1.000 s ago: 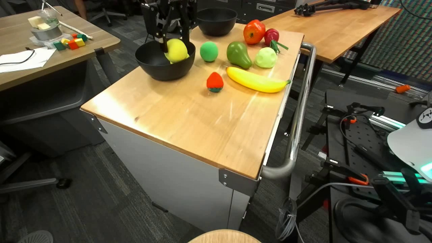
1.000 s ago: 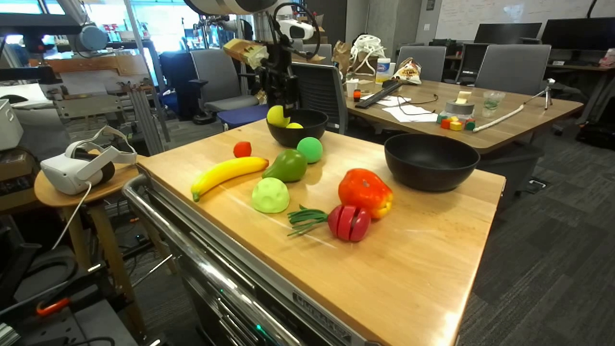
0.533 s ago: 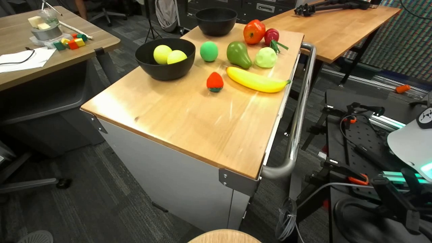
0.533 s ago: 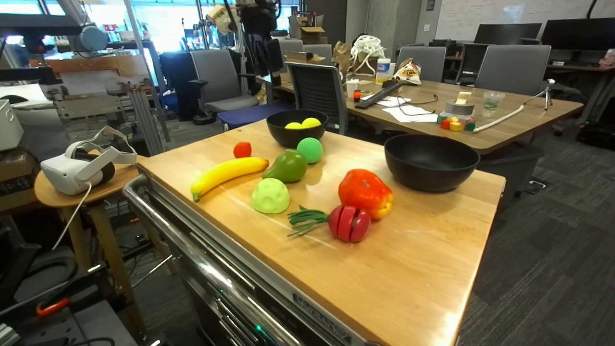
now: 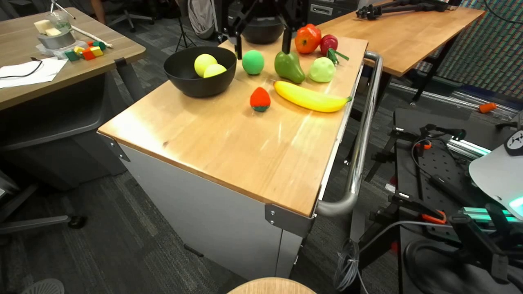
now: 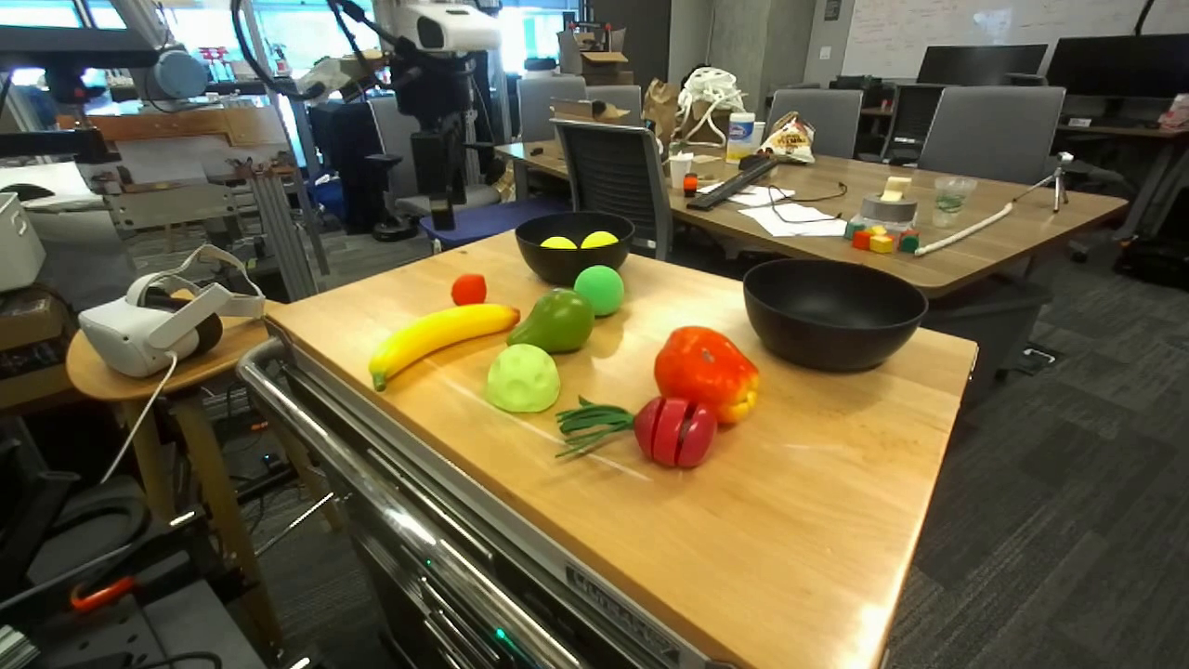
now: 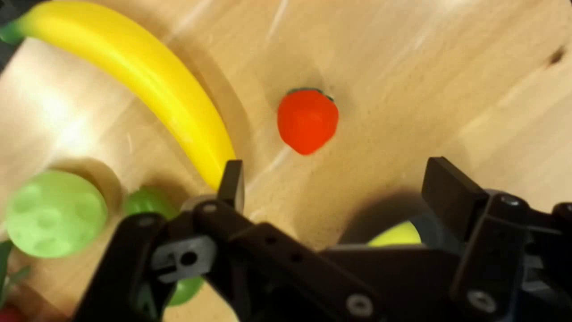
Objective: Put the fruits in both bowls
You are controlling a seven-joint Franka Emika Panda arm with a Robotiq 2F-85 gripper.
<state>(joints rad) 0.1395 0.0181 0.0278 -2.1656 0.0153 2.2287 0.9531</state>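
My gripper (image 7: 335, 167) stands open with nothing between its fingers, above the wooden top. A red strawberry (image 7: 308, 120) lies just ahead of the fingertips in the wrist view. The banana (image 5: 312, 97) lies beside it. Two yellow-green balls (image 5: 205, 63) rest inside the smaller black bowl (image 5: 196, 86). The wider black bowl (image 6: 831, 321) holds nothing that I can see. Also on the top are a green ball (image 6: 599, 290), a green pear-shaped piece (image 6: 555, 321), a pale green dimpled piece (image 6: 523, 378), a red-orange pepper (image 6: 704, 370) and a sliced red piece (image 6: 675, 431) with green leaves.
A metal rail (image 5: 363, 134) runs along one side of the wooden top (image 5: 229, 155). A white headset (image 6: 172, 321) sits on a stool beside it. Colored blocks (image 5: 86, 52) lie on a neighbouring table.
The gripper let go of a yellow-green ball in the smaller bowl, rose away, then came over toward the strawberry with its fingers wide. Both balls shifted slightly inside the bowl.
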